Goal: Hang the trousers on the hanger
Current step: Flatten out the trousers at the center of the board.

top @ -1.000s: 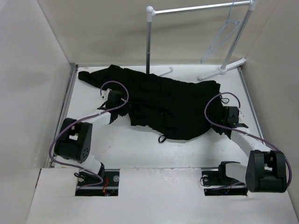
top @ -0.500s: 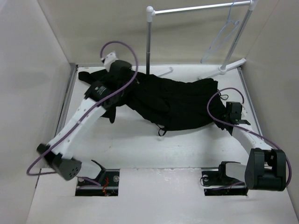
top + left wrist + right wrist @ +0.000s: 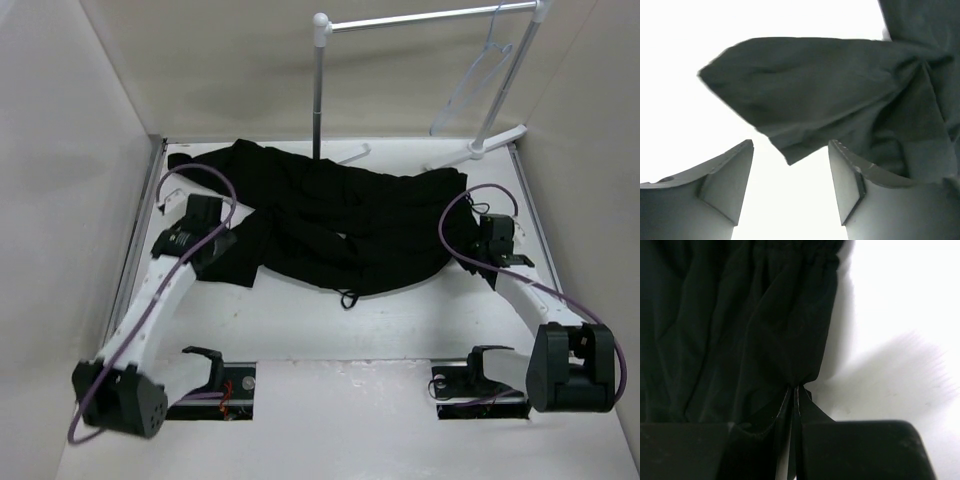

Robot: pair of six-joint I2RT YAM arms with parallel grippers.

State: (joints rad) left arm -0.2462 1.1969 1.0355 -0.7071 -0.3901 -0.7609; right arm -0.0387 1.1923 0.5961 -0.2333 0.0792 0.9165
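Observation:
The black trousers point(image 3: 350, 225) lie crumpled across the middle of the table, and one leg end point(image 3: 805, 95) reaches to the left. My left gripper point(image 3: 214, 246) hovers at that leg end. Its fingers point(image 3: 790, 167) stand open with only bright table between them, and the cloth corner lies just ahead of the tips. My right gripper point(image 3: 474, 254) is at the right edge of the garment, shut on a pinch of black fabric point(image 3: 792, 390) below the gathered waistband point(image 3: 805, 255). The pale hanger point(image 3: 478, 75) hangs from the rail at the back right, away from both grippers.
A white rail stand point(image 3: 420, 18) stands at the back, with its dark post point(image 3: 317, 100) behind the trousers and its feet point(image 3: 480, 150) on the table. Tall pale walls close the left, right and back. A drawstring loop point(image 3: 346, 298) lies by the front hem.
My left gripper has opened and let go of the trouser leg. It rose and moved outward to the left. The leg now lies flat. The right arm barely moved.

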